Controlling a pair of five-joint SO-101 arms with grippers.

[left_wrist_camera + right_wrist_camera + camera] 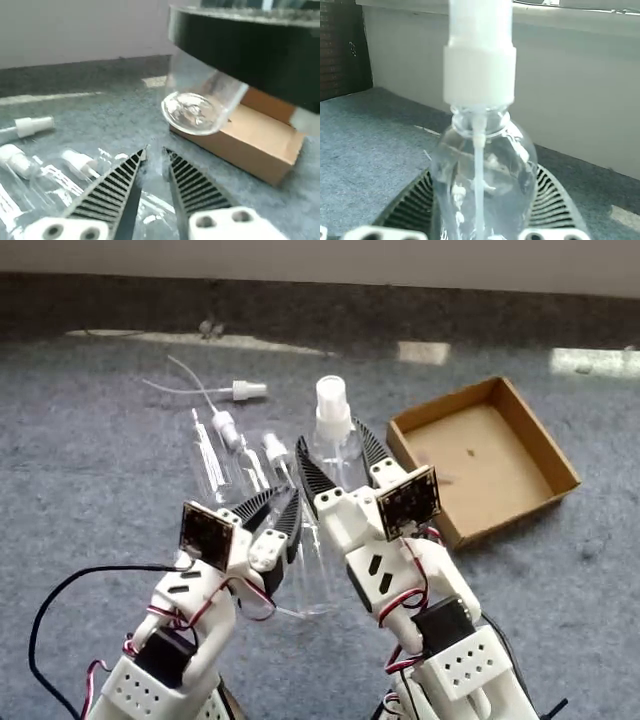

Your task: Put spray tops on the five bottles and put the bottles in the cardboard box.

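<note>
Cardboard box (470, 455): shallow, open side up, on the grey table surface (90, 500); in the high view it sits at 3 o'clock from the held bottle, near it but apart.
Right gripper (329, 432): black ribbed jaws clamped on either side of a clear bottle (336, 448) near the table's middle.
Left gripper (289, 495): at 8 o'clock from the right one and just beside it; jaws a narrow gap apart, gripping nothing, above bottles that lie flat.
Clear bottle: spray top (331, 400) fitted, its tube running down inside in the right wrist view; base lifted off the surface in the left wrist view.
Lying bottles (210, 460): clear, on their sides at 9 o'clock from the held one; their number is hard to tell.
Further bottle (312, 575): flat at 6 o'clock, between the two arms.
Loose spray top (248, 390): white, at 10 o'clock; its thin tube trails toward 9 o'clock.
</note>
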